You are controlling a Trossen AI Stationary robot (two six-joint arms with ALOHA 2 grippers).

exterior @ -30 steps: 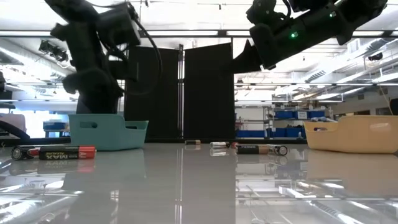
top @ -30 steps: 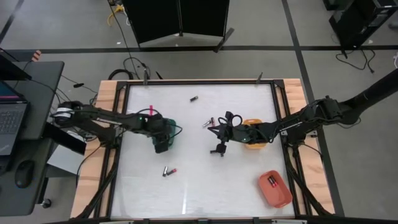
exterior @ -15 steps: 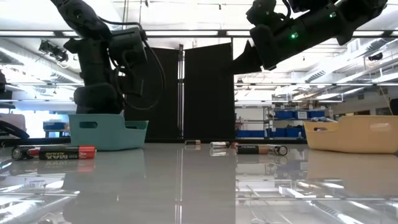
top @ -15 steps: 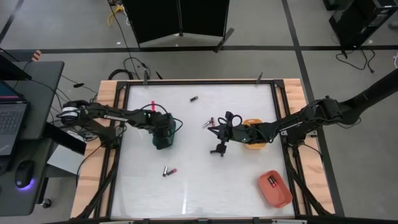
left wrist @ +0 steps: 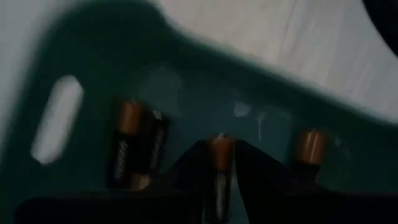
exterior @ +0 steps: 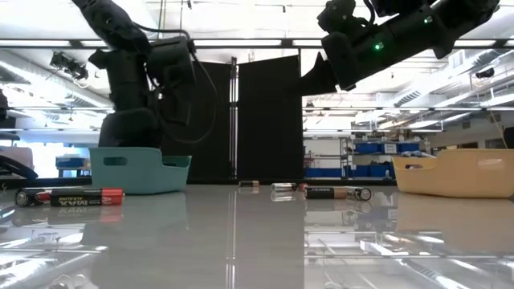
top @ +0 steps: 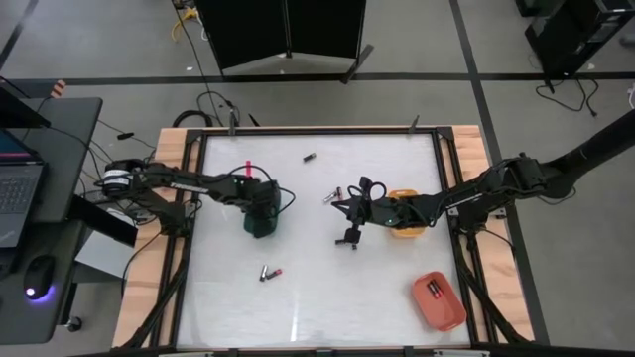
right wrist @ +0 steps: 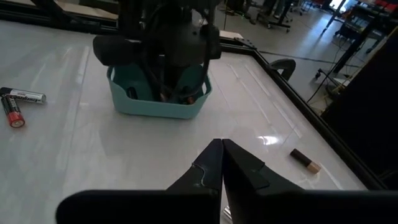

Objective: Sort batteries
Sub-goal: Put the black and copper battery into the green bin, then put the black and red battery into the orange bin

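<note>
Here the left gripper is lowered into a small teal plastic bin with a slot handle, which stands on the left part of the white table; its dark fingers sit narrowly parted around a copper-tipped dark battery between them, and whether they clamp it or only frame it cannot be told. Three more cells lie on the bin's floor, two left of the fingers and one right. The right gripper hangs above the table's middle with its fingers pressed together on nothing. Beside that arm stands a pale yellow bin, whose contents are hidden, and near the front right corner lies an orange-red oval tray holding a small dark and red battery. Loose on the table are a pair of red and black and silver cells in front of the teal bin, a small cluster of silvery and dark cells near the centre, and one dark cell towards the far edge. Printing shows on the red and black cell's label, and it reads MAX
</note>
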